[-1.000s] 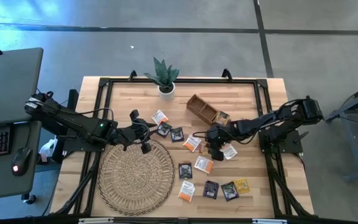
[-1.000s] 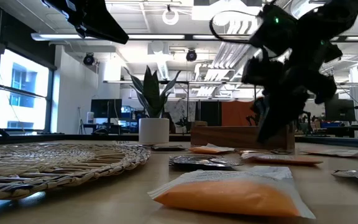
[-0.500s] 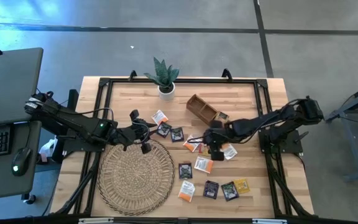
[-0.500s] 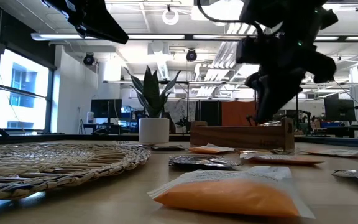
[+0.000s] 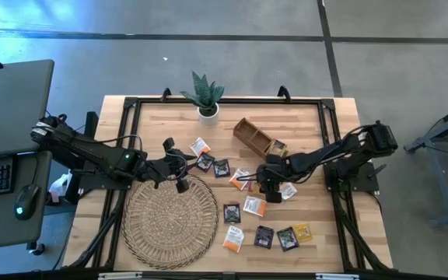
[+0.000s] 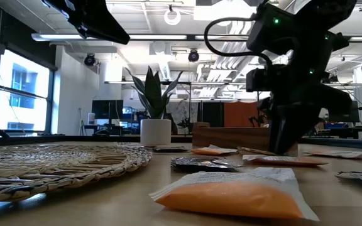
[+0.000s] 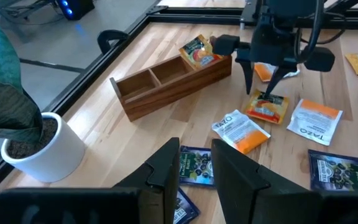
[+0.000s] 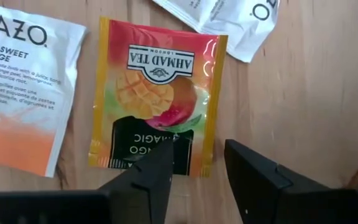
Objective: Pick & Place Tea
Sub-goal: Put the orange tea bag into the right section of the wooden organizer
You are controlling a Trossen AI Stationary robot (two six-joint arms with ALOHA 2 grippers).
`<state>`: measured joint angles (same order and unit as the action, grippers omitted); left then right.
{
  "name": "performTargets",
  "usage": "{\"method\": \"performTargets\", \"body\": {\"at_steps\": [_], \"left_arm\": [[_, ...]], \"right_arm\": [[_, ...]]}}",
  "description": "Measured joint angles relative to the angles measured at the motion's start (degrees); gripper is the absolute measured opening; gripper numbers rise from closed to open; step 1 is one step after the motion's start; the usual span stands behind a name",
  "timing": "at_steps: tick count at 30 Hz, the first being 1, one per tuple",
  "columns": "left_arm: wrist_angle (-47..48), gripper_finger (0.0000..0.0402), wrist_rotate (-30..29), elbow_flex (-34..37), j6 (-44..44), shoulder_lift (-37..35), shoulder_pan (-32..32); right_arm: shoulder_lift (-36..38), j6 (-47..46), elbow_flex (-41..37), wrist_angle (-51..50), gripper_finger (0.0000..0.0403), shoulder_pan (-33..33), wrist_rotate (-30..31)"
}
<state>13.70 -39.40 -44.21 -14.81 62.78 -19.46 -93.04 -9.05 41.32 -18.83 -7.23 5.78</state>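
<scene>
Several tea sachets lie flat on the wooden table, among them orange-and-white ones (image 5: 255, 205), dark ones (image 5: 222, 167) and a yellow one (image 5: 302, 231). My right gripper (image 8: 197, 177) stands open, pointing down over a mango-printed sachet (image 8: 157, 93) near the tray. One finger is over the sachet's dark end and the other is beside it. Its tips reach down close to the tabletop (image 6: 286, 147). My left gripper (image 7: 196, 168) hangs open and empty above the far edge of the woven mat (image 5: 169, 220). My right gripper comes from above, pointing down, with one finger (image 8: 148, 180) over the mango sachet's dark short end (image 8: 135, 158) and the other over bare wood. Whether a fingertip touches the sachet I cannot tell. The sachet lies flat on the table.
A brown divided wooden tray (image 5: 259, 138) lies at the far side with one sachet at its right end (image 7: 197, 50). A potted plant (image 5: 206, 97) stands at the far edge. Black frame rails (image 5: 329, 132) border the table. White-and-orange sachets (image 8: 23, 93) lie close beside the mango one.
My right gripper has lifted a little, shifted slightly toward the table's left, then come down again over the mango sachet, ending lower than it was a second ago. The sachets lie where they were.
</scene>
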Motion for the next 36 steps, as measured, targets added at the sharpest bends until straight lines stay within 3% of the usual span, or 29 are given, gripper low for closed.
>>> {"method": "performTargets", "body": {"at_steps": [5, 12, 19, 21, 25, 31, 36], "left_arm": [[0.2, 0.0091, 0.0, 0.0, 0.0, 0.0, 0.0], [0.2, 0.0091, 0.0, 0.0, 0.0, 0.0, 0.0], [0.2, 0.0091, 0.0, 0.0, 1.1, 0.0, 0.0], [0.2, 0.0091, 0.0, 0.0, 1.2, 0.0, 0.0], [0.2, 0.0091, 0.2, 0.0, 1.2, 0.0, 0.0], [0.2, 0.0091, 0.3, 0.0, 1.2, 0.0, 0.0], [0.2, 0.0091, 0.2, 0.0, 1.2, 0.0, 0.0]], "right_arm": [[-0.2, 0.4, 0.0, -1.8, 0.0112, 0.2, -1.9], [-0.1, 0.8, 0.0, -4.0, 0.0012, 0.1, -3.9], [2.2, 1.6, 2.5, -7.4, 0.0008, -1.4, -5.0], [3.8, 2.4, 4.9, -10.6, 0.0003, -2.2, -2.8], [6.5, 6.0, 11.2, -21.0, 0.0009, -3.6, 8.0], [7.0, 12.8, 18.9, -39.7, 0.0004, -2.5, 33.5], [6.9, 19.1, 18.3, -41.8, 0.0006, 1.8, 41.8]]}}
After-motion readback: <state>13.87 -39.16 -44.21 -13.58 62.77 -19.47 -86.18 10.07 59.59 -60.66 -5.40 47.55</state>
